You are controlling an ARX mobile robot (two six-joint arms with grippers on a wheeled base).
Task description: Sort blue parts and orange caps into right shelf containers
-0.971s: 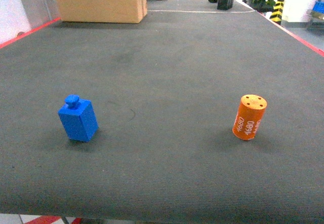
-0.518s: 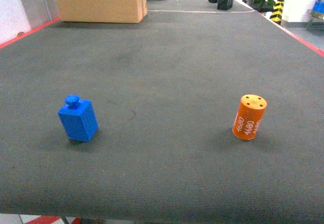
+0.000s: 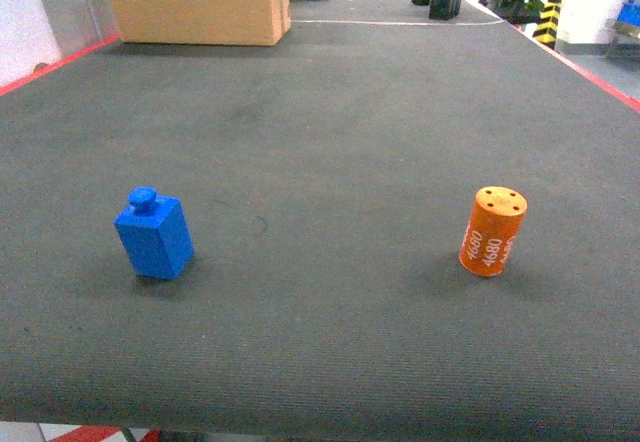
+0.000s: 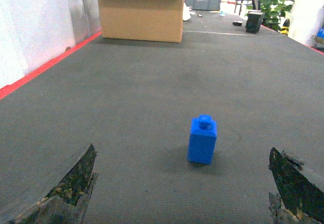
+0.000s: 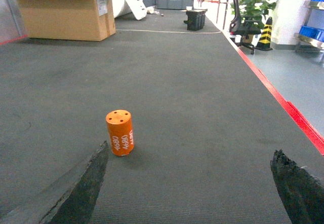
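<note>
**Both pincers wide, nothing held — a tip-over is the risk**

Our left pincer [image 4: 182,193] is spread wide and empty; the blue block [image 4: 203,139] stands upright ahead of it, roughly centred between the fingers but well apart. Our right pincer [image 5: 187,191] is equally spread, with the orange cap [image 5: 120,133] ahead and toward its left finger [image 5: 76,193]. That offset worries us — an advance straight ahead could clip the cap and roll it across the dark mat [image 5: 192,97]. Bins are in view only in the background.

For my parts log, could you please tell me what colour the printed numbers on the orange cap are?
White, on the orange cap; the right wrist view shows them best.
</note>
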